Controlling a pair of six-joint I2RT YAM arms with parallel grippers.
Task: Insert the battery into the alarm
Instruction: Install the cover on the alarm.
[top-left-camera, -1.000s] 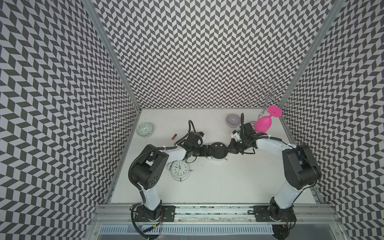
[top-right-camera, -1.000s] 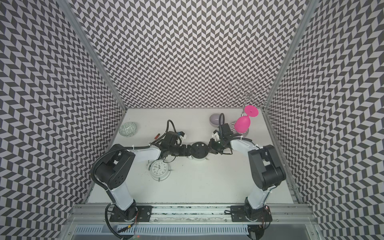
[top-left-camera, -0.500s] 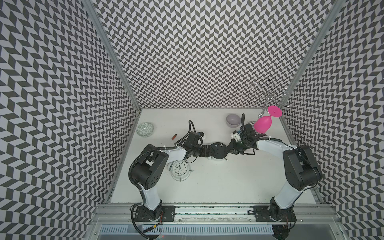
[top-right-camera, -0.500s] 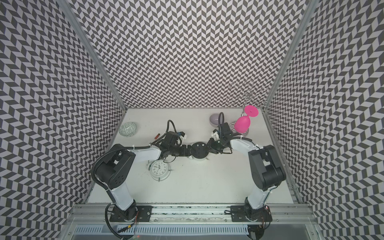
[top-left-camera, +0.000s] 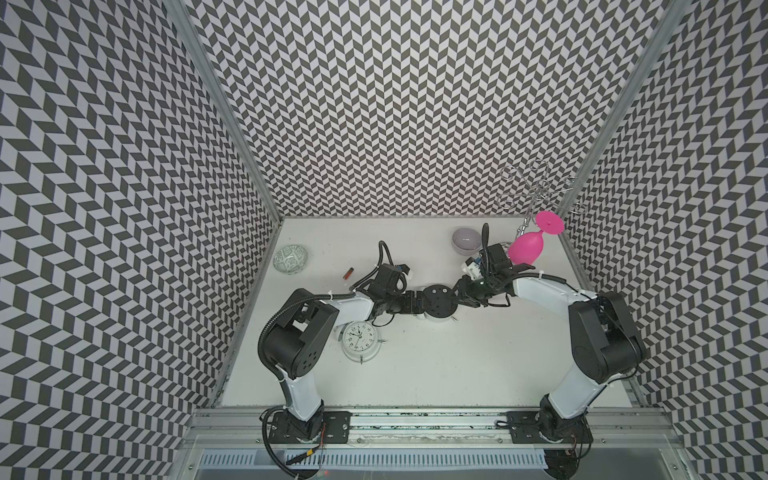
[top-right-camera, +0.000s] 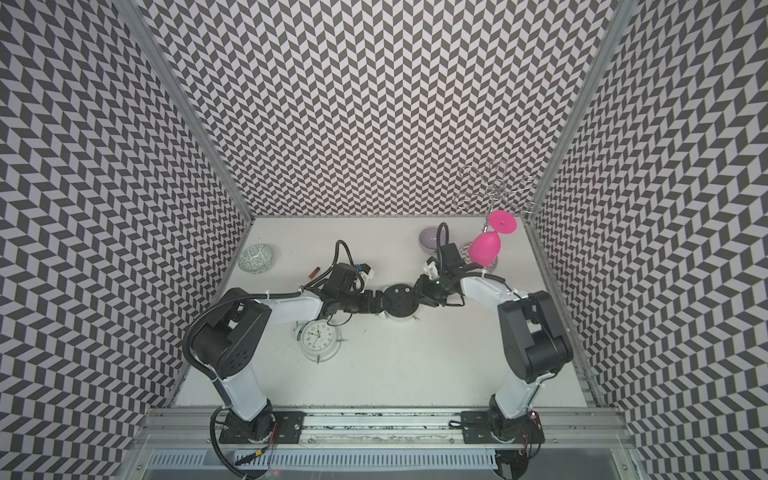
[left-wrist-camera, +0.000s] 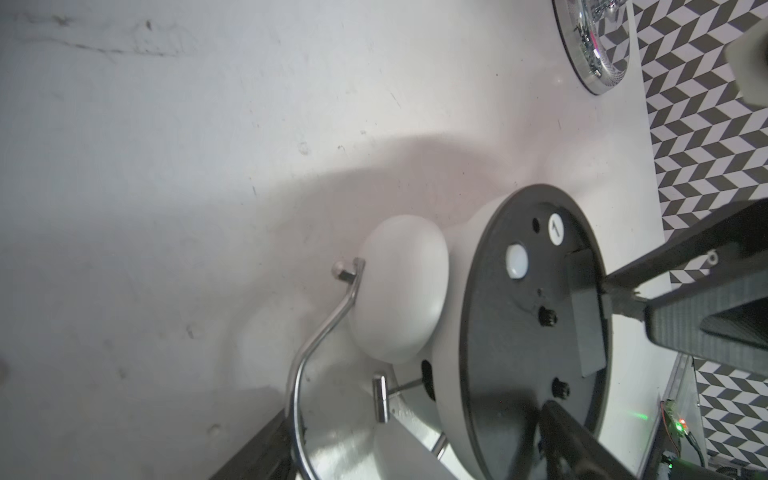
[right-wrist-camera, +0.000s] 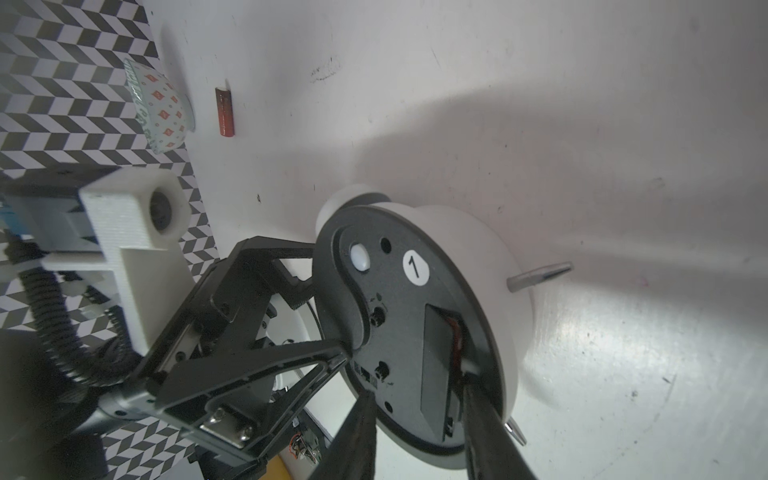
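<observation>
I've got the alarm (top-left-camera: 440, 300) at mid-table, black back up. The left claw (top-left-camera: 419, 301) is clamped on its rim from 9 o'clock. The right claw (right-wrist-camera: 417, 390) reaches in from 3 o'clock, jaws parted astride the slot (right-wrist-camera: 436, 361), gripping nothing. The reddish battery (right-wrist-camera: 457, 338) sits inside that slot. A second clock (top-left-camera: 360, 340) lies face-up at the alarm's 8 o'clock.

White alarm (right-wrist-camera: 399, 316) – black back upward, reddish battery (right-wrist-camera: 456, 334) in its slot
</observation>
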